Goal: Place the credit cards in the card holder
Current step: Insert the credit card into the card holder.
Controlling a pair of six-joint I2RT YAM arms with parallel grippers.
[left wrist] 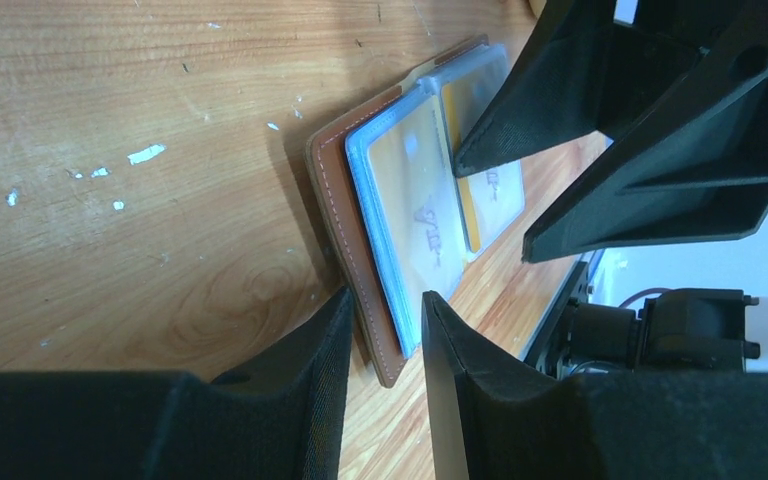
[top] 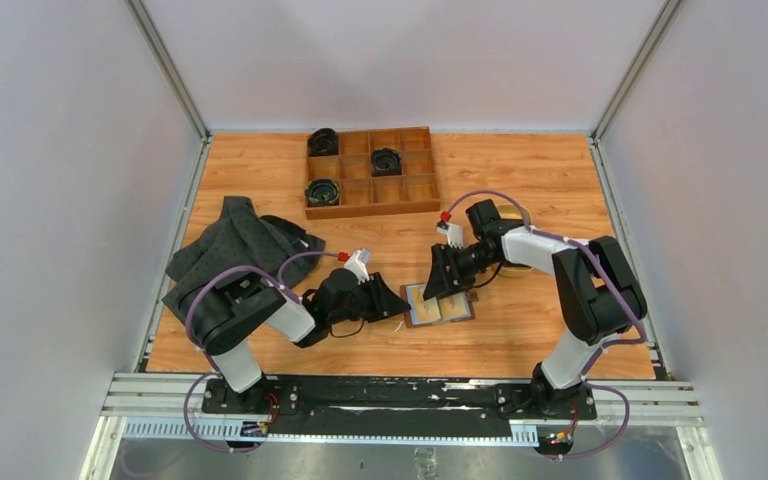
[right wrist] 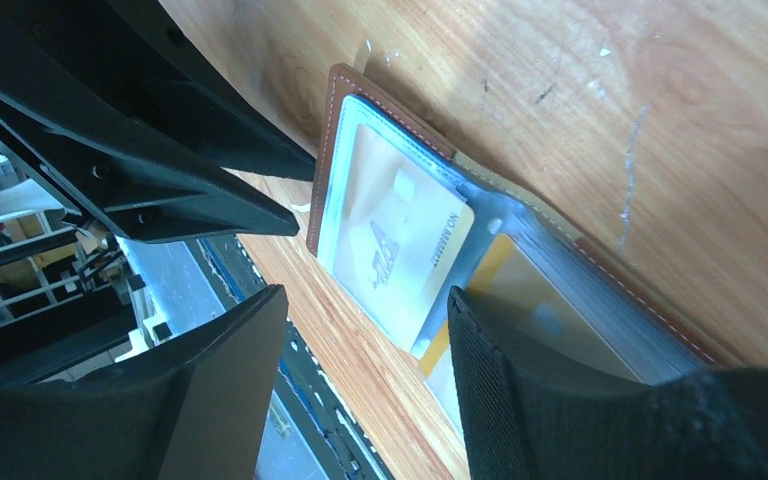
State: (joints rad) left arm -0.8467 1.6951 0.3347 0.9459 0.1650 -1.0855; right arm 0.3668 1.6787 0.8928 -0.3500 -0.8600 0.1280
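The brown leather card holder (top: 440,306) lies open on the wood near the front, its clear sleeves facing up. In the left sleeve sits a pale credit card (right wrist: 400,240) with a printed logo. A yellow-gold credit card (right wrist: 495,270) shows in the other sleeve. My left gripper (left wrist: 385,300) is partly open around the card holder's left edge (left wrist: 345,215), leather cover and blue-edged sleeves between its fingers. My right gripper (right wrist: 368,295) hovers over the holder's far side, open and holding nothing. One of its fingers (right wrist: 520,390) covers part of the yellow card's sleeve.
A wooden compartment tray (top: 415,190) with three dark round items stands at the back. A dark grey cloth (top: 235,245) lies at the left. A tan dish (top: 508,209) peeks out behind the right arm. A metal rail (top: 400,395) runs along the near edge.
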